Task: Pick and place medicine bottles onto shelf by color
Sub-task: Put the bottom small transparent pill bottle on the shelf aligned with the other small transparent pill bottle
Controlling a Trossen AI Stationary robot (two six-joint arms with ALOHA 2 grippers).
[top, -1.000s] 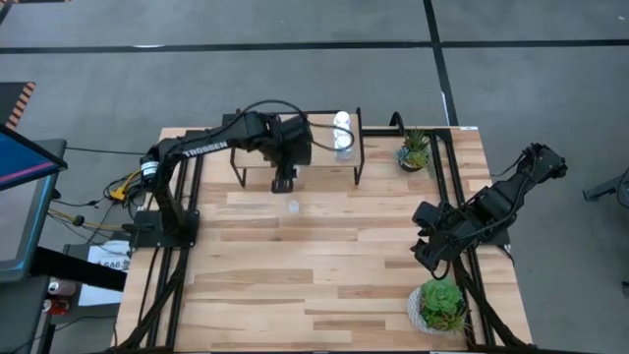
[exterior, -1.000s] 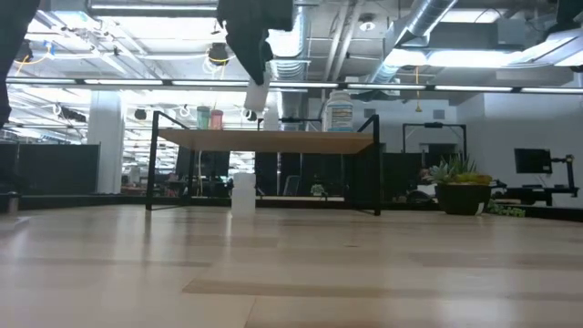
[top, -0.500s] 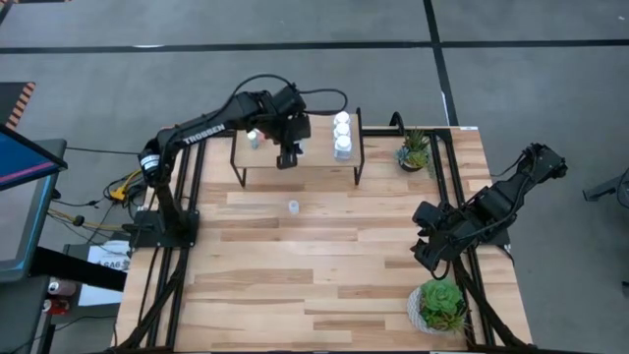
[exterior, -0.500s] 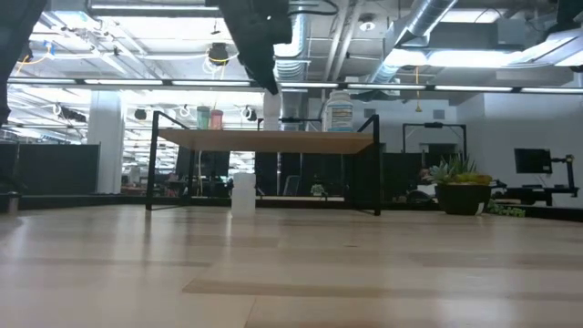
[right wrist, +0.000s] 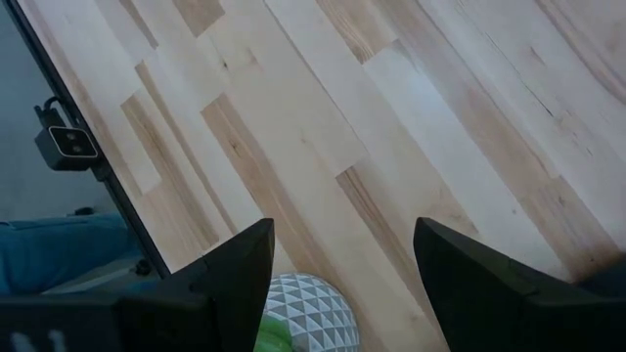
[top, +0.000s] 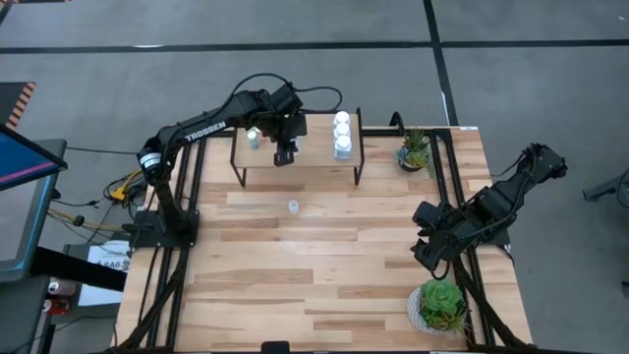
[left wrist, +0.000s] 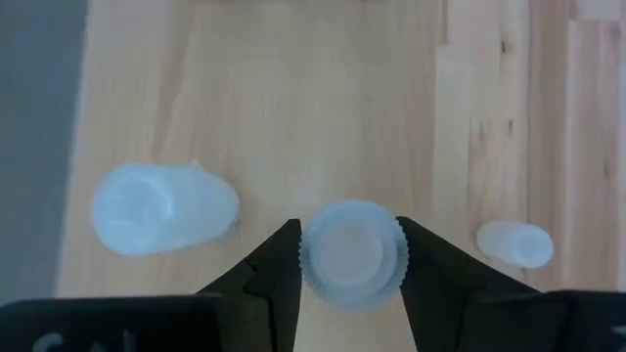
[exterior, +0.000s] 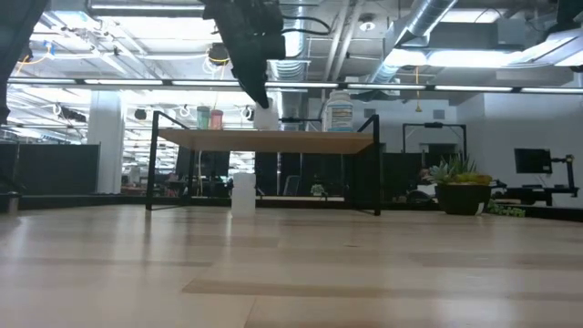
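My left gripper [top: 285, 152] is over the shelf [top: 314, 162], a small light-wood board on black legs, and is shut on a small pale-blue bottle [left wrist: 350, 256]. A second pale-blue bottle [left wrist: 164, 207] stands on the shelf beside it. Two small coloured bottles [exterior: 209, 117] stand at the shelf's left end. White bottles [top: 341, 134] stand at its right end. One small bottle [top: 293, 206] stands on the table in front of the shelf. My right gripper [right wrist: 342, 254] is open and empty over the table's right side, near a potted plant. My left gripper pinches the pale-blue bottle by its ribbed cap [left wrist: 391, 256], one finger on each side. The fingers [left wrist: 279, 264] come from above, pointing down. The bottle [exterior: 265, 117] hangs upright below them at the shelf top; I cannot tell whether its base touches the board.
A small potted plant [top: 414, 149] stands at the table's far right, just right of the shelf. A larger one in a white pot [top: 438, 305] stands at the near right, beside my right gripper. Bare tabletop [top: 295, 265] lies in front of the shelf.
My left gripper has carried the pale-blue bottle from the shelf's near edge toward the far edge, over the board, and down toward the shelf top. It has stayed shut on the bottle, which has stayed upright.
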